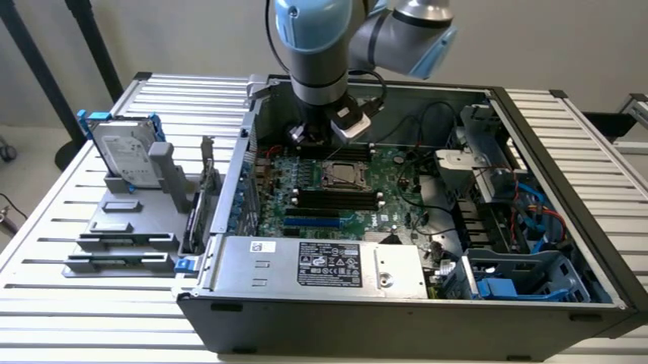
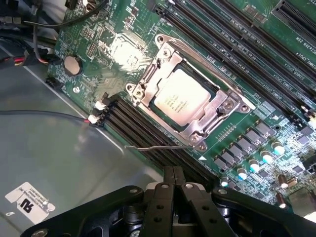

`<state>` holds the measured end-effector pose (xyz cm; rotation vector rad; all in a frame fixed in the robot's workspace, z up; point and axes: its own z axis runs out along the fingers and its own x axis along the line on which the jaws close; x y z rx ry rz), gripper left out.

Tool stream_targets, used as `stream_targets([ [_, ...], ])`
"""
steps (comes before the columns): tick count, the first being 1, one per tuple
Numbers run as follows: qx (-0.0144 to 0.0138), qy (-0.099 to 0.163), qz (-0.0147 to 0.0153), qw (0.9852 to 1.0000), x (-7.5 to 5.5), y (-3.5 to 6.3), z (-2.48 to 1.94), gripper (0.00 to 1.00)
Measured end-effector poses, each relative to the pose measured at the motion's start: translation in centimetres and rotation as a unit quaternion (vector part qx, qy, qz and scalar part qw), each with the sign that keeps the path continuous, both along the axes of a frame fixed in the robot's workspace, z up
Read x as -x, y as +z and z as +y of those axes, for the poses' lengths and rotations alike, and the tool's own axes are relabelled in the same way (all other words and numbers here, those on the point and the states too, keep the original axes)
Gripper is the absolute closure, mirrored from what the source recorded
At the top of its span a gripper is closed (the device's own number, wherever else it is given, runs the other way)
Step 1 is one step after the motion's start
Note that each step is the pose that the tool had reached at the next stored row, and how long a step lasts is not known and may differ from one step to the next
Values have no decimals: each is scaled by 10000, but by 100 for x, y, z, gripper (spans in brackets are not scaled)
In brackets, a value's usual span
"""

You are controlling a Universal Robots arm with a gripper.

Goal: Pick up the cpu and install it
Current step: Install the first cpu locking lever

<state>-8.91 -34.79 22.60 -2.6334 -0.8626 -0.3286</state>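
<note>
The cpu [image 2: 180,100], a flat silver-grey square chip, lies in the socket of the green motherboard [image 2: 276,98] under a metal retention frame [image 2: 163,64]. In the exterior view the cpu [image 1: 345,175] shows as a small square in the middle of the board inside the open computer case [image 1: 526,136]. My gripper [image 2: 174,174] hangs above the board beside the socket, its black fingers pressed together with nothing between them. A thin wire lever [image 2: 158,147] lies between the gripper and the socket. The arm [image 1: 322,76] reaches down into the case at its far side.
Black memory slots [image 2: 143,128] run on both sides of the socket. A grey labelled power-supply box [image 1: 324,265] sits at the case's near edge. A silver hard drive with blue bracket [image 1: 127,155] stands in a grey holder at the exterior view's left. Cables and drive bays crowd the right side.
</note>
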Motion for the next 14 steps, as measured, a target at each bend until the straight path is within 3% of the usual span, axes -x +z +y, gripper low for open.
stream_targets([
  [2, 104, 0, -29, 9999, 0, -9, 47, 89],
  [6, 226, 6, -133, 9997, 0, -30, 71, 89],
  [9, 254, 21, -173, 9995, -1, -67, 79, 89],
  [14, 267, 164, -189, 9993, 2, -117, 93, 89],
])
